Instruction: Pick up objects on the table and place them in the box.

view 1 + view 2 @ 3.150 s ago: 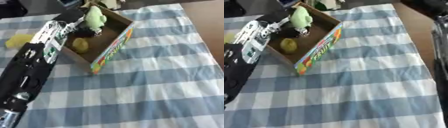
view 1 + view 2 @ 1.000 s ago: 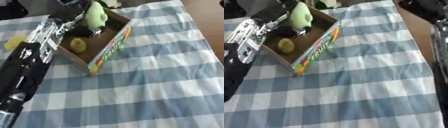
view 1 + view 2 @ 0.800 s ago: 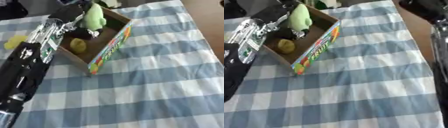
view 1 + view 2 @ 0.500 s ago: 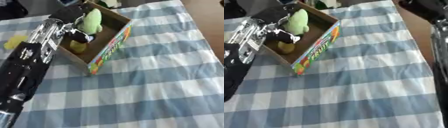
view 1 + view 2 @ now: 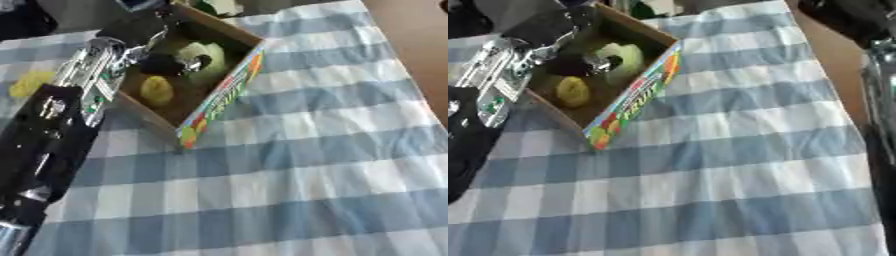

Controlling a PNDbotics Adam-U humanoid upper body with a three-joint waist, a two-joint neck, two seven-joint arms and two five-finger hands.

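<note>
The pale green fruit [image 5: 205,57], held above the cardboard box [image 5: 223,95] moments ago, now lies inside beside a yellow fruit [image 5: 157,90]; the left hand [image 5: 171,63] seems released beside it, delivery apparently done.

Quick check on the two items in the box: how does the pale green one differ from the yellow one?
The pale green item is larger than the yellow item. It lies farther into the box, while the yellow one lies nearer the box's near corner. The left hand is right at the green item; the yellow one lies apart from it. Both are rounded and lie inside the box.
</note>
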